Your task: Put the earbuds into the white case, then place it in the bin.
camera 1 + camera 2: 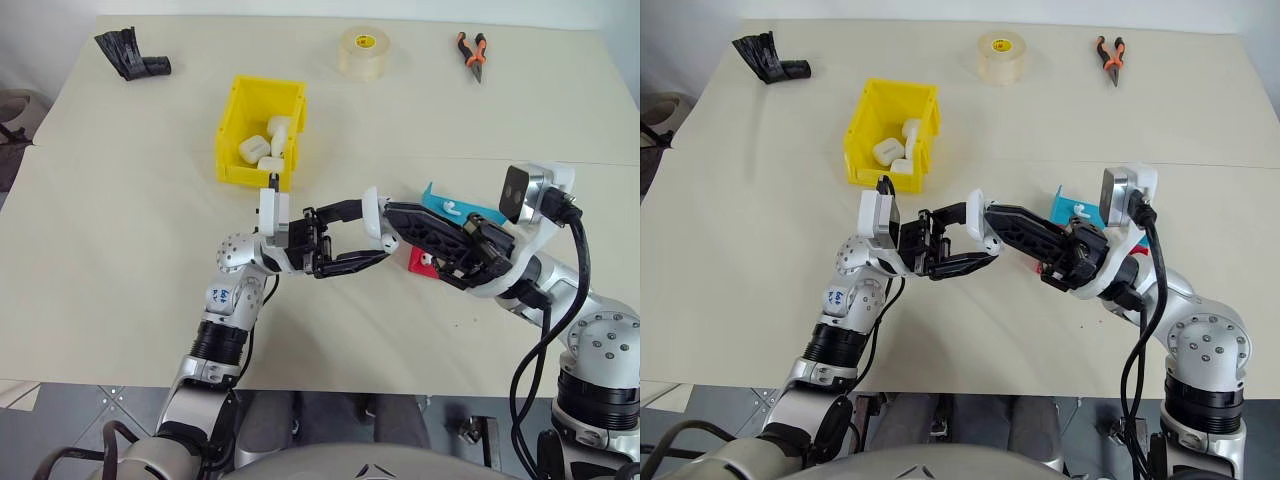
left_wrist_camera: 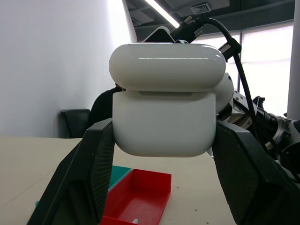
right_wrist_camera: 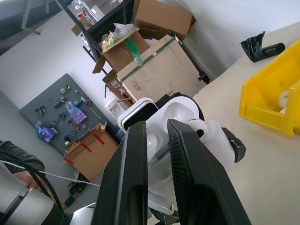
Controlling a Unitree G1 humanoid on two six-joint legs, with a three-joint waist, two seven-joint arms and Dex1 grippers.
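Nearest to us were the two arms, which met above the table (image 1: 120, 230). The left gripper (image 1: 352, 236) pointed to the right, and its fingers (image 2: 84, 173) were pressed on both sides of the case (image 2: 164, 123), so it held the case in the air. The lid of the case stood open. The right gripper (image 1: 392, 226) pointed to the left, with its tips at the case. Its fingers (image 3: 140, 168) were narrow, with only a thin gap between them; we could not tell if something was between them.

Farther back, the yellow bin (image 1: 236, 122) stood on the table, well apart from the case, with some white cases inside. Under the right arm lay a blue tray (image 1: 440, 200) and a red tray (image 1: 418, 262). One earbud (image 1: 453, 208) lay on the blue tray. At the far edge we saw a tape roll (image 1: 363, 52), pliers (image 1: 472, 52) and a black bundle (image 1: 130, 57).
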